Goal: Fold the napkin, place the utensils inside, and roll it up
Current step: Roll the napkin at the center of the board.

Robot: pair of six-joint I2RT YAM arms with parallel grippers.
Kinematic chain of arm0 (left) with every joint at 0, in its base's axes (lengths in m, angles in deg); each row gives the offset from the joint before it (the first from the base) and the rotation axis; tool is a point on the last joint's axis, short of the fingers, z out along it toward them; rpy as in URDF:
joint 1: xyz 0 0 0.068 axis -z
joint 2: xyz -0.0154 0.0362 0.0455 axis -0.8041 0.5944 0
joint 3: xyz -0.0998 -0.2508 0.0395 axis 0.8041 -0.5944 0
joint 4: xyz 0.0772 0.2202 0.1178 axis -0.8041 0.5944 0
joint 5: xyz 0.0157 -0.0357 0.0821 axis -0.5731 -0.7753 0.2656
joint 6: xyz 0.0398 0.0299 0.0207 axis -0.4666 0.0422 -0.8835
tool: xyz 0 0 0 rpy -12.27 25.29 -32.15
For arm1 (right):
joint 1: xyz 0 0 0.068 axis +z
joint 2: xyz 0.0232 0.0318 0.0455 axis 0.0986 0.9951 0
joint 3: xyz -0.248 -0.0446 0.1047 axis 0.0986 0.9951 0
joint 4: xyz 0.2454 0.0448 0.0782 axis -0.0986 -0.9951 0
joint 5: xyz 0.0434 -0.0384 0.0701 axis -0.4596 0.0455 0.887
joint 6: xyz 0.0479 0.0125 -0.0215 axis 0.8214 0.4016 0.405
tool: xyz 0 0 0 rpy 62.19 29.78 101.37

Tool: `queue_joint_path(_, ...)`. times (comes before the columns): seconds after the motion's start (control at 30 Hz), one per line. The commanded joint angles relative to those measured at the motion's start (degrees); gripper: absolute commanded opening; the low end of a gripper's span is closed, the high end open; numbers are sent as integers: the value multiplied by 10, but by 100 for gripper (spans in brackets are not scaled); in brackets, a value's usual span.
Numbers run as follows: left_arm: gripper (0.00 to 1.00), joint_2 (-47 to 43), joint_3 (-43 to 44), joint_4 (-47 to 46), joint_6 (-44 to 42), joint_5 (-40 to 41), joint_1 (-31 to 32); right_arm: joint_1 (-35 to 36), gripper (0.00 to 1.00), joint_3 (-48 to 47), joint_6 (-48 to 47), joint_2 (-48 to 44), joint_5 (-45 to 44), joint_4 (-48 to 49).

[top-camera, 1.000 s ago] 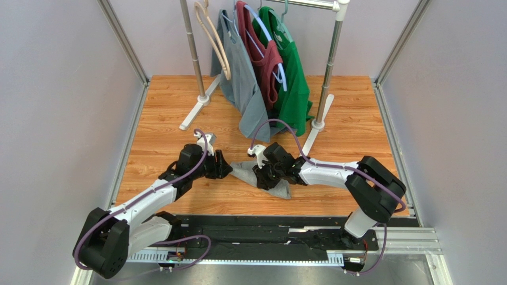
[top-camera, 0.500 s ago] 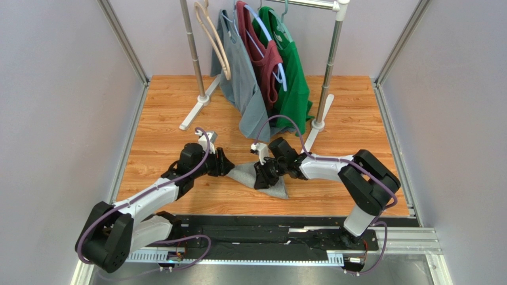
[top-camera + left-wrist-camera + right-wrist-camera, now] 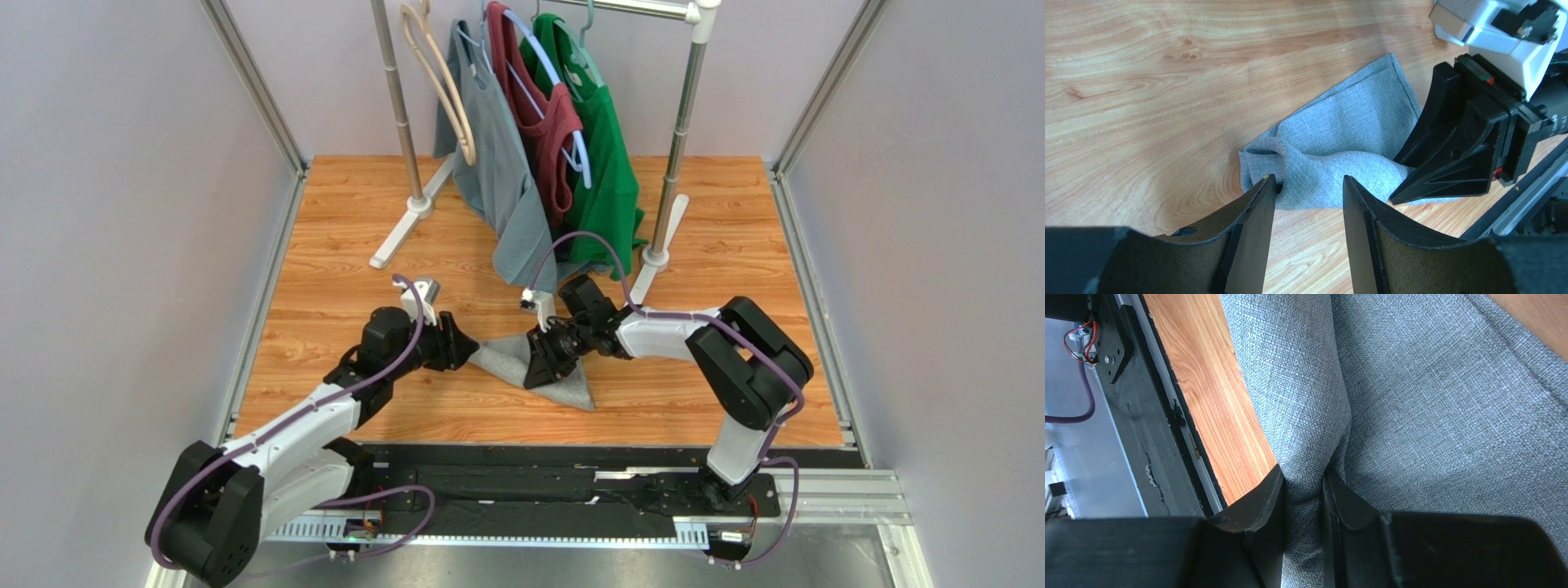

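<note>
The grey napkin [image 3: 558, 382] lies crumpled on the wooden table between my two grippers. In the right wrist view a raised fold of the napkin [image 3: 1413, 386] runs between the jaws, and my right gripper [image 3: 1304, 478] is shut on it. My left gripper [image 3: 1308, 184] stands open just short of the napkin [image 3: 1339, 147], its left fingertip [image 3: 1267, 184] at the cloth's bunched corner and grey cloth in view between the fingertips. From above, the left gripper [image 3: 464, 349] is at the cloth's left tip and the right gripper [image 3: 540, 364] is over its middle. The utensils are out of view.
A clothes rack [image 3: 673, 147] stands at the back with grey [image 3: 497, 159], maroon [image 3: 546, 116] and green [image 3: 601, 172] shirts on hangers, its white feet [image 3: 399, 233] on the wood. A black rail [image 3: 552, 472] runs along the near edge. Grey walls stand on both sides.
The right arm has turned its wrist almost in place with the napkin fold still pinched. The left gripper has stayed at the cloth's left tip.
</note>
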Motion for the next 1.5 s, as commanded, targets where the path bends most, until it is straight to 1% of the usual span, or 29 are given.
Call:
queue_joint_path(0.0,52,12,-4,-38,-3,3,-2,3,4,14,-22,49,-38,-80)
queue_joint_path(0.17,52,39,-2,-69,0,8,-2,2,3,10,-23,56,-33,-85)
queue_joint_path(0.27,49,60,3,-80,-1,8,-2,1,2,11,-24,59,-31,-86)
queue_joint_path(0.4,34,86,7,-87,-3,-4,-2,-2,2,9,-22,61,-31,-85)
queue_joint_path(0.47,29,99,8,-87,-3,-7,-2,-4,4,10,-21,60,-32,-85)
queue_joint_path(0.5,24,103,9,-88,-4,-10,-2,-5,6,7,-22,59,-32,-86)
queue_joint_path(0.57,20,120,14,-82,-4,-14,-2,-4,16,5,-22,57,-37,-89)
queue_joint_path(0.6,14,126,18,-79,-7,-16,-2,-4,23,5,-23,55,-40,-92)
queue_joint_path(0.63,11,138,21,-73,-9,-17,-2,-3,34,3,-23,47,-48,-95)
queue_joint_path(0.7,0,151,36,-55,-17,-17,-2,-5,41,2,-23,36,-57,-100)
queue_joint_path(0.73,0,161,41,-49,-19,-16,-2,-4,45,1,-22,24,-70,-107)
queue_joint_path(0.77,0,167,52,-37,-21,-15,-2,-5,47,0,-23,16,-73,-111)
queue_joint_path(1.0,0,222,106,16,-45,-25,-2,-4,50,-9,-27,-47,-129,-147)
queue_joint_path(1.03,0,226,116,26,-46,-27,-2,-3,61,-7,-25,-64,-145,-149)
queue_joint_path(1.17,0,249,141,47,-57,-40,-2,0,62,-8,-28,-103,-174,-153)
queue_joint_path(1.2,0,258,151,56,-59,-43,-2,1,70,-9,-29,-109,-188,-154)
queue_joint_path(1.23,0,262,156,60,-61,-45,-2,7,75,-9,-31,-116,-197,-156)
queue_joint_path(1.3,0,272,168,69,-67,-50,-2,16,75,-9,-38,-136,-235,-157)
queue_joint_path(1.47,0,284,177,77,-71,-54,-2,85,75,-2,-60,-184,-320,-139)
